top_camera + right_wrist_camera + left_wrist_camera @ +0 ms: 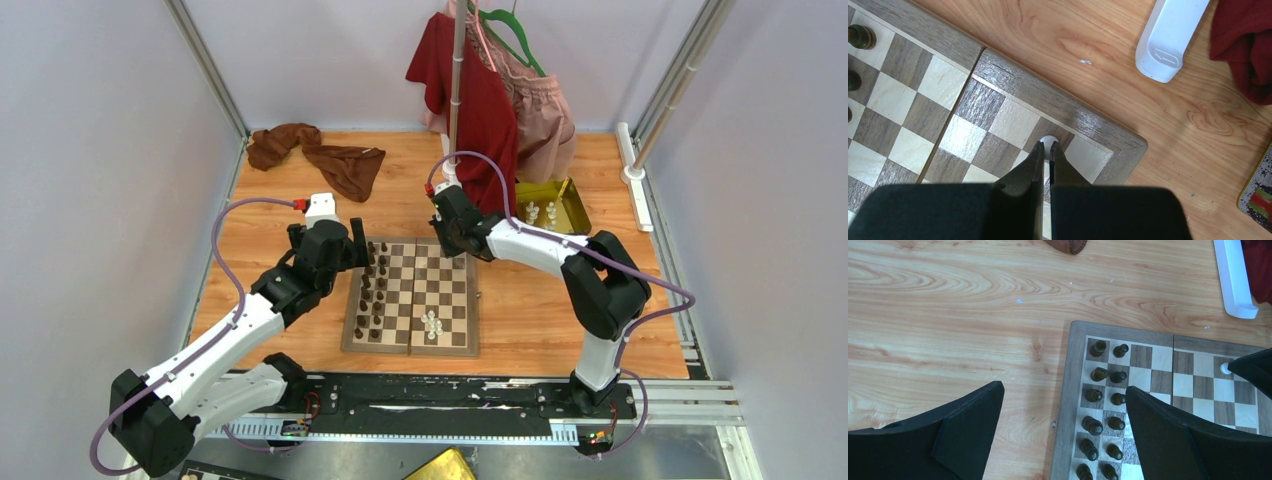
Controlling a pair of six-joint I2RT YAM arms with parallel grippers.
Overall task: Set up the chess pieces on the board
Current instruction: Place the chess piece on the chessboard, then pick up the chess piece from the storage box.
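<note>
Top external view: the board (411, 297) is laid flat on the table (530, 335) between the two arms, just beyond their bases. Dark pieces (372, 290) are ranked in two files along its left side. A small cluster of white pieces (432, 324) is stood near its near edge, just right of the seam. Further white figures (541, 212) are held in a gold tray (578, 205) off the board's far right corner. The right gripper (452, 240) is set low over the board's far edge. Right wrist view: its fingers (1034, 165) are drawn almost together, and a single white piece (1049, 142) is pinched between their tips on a dark square beside the corner square. Left wrist view: the left gripper (1063, 395) is held above the board's left border, with its fingers (1168, 435) spread wide and released. A brown cloth (320, 155) is seen at the far left of the table. A red garment (470, 95) is hung behind the board. A white foot (1170, 35) is seen on the table just beyond the board's far corner.
</note>
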